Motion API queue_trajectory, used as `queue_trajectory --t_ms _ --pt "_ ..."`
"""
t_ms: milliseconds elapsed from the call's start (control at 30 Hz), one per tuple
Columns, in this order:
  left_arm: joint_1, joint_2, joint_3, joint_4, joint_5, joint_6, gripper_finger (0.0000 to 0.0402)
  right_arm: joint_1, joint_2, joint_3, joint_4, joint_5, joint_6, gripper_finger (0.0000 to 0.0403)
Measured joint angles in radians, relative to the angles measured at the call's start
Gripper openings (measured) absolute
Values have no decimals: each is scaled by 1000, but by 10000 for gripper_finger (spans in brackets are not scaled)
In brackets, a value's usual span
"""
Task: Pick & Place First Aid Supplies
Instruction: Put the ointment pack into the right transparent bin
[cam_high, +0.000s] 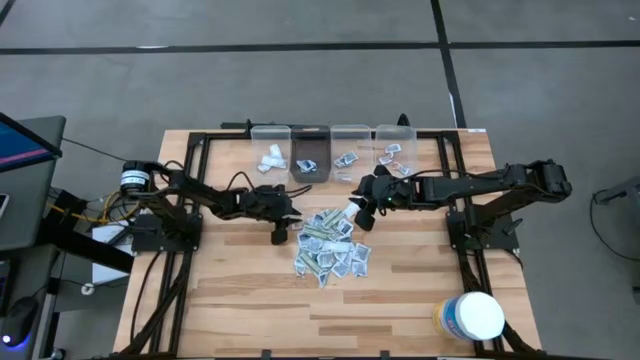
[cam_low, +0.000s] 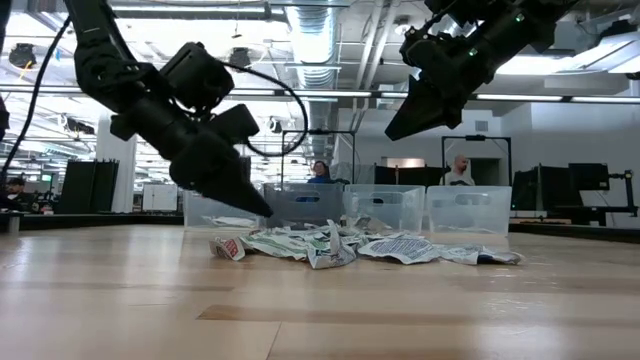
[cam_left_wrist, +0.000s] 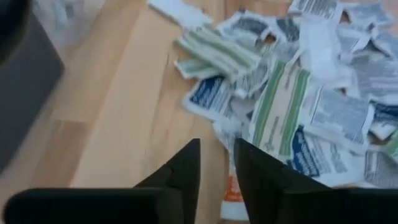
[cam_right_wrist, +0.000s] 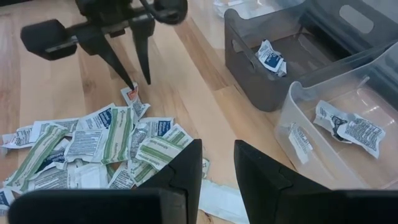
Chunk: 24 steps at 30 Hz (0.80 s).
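Observation:
The first aid supplies (cam_high: 330, 248) lie in a loose pile of small white, green-striped and blue-printed packets at the table's middle. My left gripper (cam_right_wrist: 141, 83) stands open just over a red-printed packet (cam_right_wrist: 133, 96) at the pile's left end, its fingers slanting down; that packet also shows below the fingers in the left wrist view (cam_left_wrist: 231, 193). My right gripper (cam_low: 392, 130) hangs open well above the pile's far right side, nothing between its fingertips. A plain white packet (cam_right_wrist: 217, 200) lies on the table beneath it.
Several bins stand in a row at the far edge: a clear one (cam_high: 270, 150), a dark one (cam_high: 310, 158) and two more clear ones (cam_high: 350, 148) (cam_high: 393, 145), each with a few packets. A white tub with a blue label (cam_high: 470, 318) stands near the front right corner.

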Motion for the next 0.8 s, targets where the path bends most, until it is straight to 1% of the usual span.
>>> queue_trajectory --t_ms 133,300,433,567,633,800 --pt "-3 43 0 -1 0 -38 108 4 0 0 0 0 0 88" --pt "-10 66 0 2 0 -41 98 20 0 0 0 0 0 88" --pt "-10 64 0 1 2 -41 69 21 0 0 0 1 0 88" --pt "-10 64 0 1 24 -42 15 21 0 0 0 2 0 88" --pt "-10 64 0 3 31 -44 8 21 0 0 0 2 0 88" --pt "-10 48 0 5 31 -43 8 21 0 0 0 3 0 88"
